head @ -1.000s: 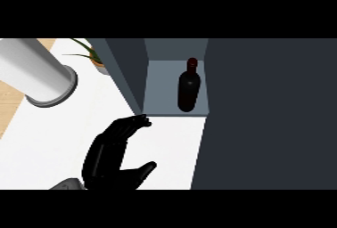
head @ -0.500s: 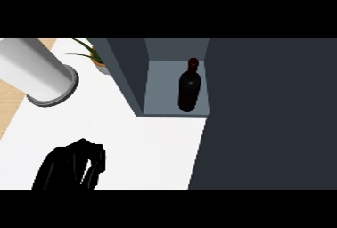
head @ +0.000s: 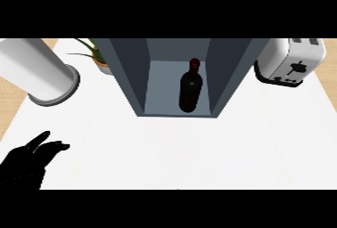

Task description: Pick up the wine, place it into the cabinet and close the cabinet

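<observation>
Wine bottle [head: 191,87] is being seen standing inside open cabinet [head: 135,80], neck pointing away, base near front edge. Nothing else is being held by cabinet. Left hand [head: 30,160] is being kept released, fingers straight, at lower left, well apart from cabinet. Right hand not seen. No door is being seen; closing judged remaining.

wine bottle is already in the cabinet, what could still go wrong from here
1. The wine bottle stands upright in the cabinet, whose front shows open; a hard swing of the door might tip it.
2. Only the left hand shows, low at the view's left, away from the cabinet, and no door is visible, so the closing reach may be awkward.
3. A wide sweep could clip the toaster beside the cabinet.
</observation>
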Robot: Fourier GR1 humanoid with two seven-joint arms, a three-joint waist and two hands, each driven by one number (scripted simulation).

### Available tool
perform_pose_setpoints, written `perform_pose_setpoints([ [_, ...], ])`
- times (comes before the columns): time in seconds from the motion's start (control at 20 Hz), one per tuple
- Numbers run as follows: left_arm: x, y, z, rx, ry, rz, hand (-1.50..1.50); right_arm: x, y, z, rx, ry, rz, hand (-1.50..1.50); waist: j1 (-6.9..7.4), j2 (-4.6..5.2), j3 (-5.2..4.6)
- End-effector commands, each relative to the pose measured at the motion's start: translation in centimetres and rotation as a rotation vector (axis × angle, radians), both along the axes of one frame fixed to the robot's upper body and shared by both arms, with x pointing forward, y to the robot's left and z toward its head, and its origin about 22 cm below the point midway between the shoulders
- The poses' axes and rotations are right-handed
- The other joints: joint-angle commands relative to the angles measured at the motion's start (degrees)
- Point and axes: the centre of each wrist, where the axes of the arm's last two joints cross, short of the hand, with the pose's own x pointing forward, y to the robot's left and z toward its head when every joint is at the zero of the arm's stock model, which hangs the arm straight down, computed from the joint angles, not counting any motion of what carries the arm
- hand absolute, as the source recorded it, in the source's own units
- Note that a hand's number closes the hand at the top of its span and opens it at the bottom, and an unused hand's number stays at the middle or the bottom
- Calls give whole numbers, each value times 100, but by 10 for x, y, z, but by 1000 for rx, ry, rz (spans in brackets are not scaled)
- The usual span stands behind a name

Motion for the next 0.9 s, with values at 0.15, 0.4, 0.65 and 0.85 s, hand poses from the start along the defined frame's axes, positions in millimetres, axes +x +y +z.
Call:
perform_pose_setpoints([
  [0.15,-16,42,9,-17,15,60,-150,-32,48,7,-34,-39,109,150,84,-22,-4],
  [0.4,-12,75,10,6,1,92,-150,-30,77,5,0,-67,47,150,90,-8,-10],
  [0.65,-13,95,17,28,-12,74,-150,-12,81,16,103,-120,-93,150,173,4,-20],
  [0.85,-31,107,7,6,-8,58,-150,2,90,21,114,-126,-161,150,263,9,-19],
])
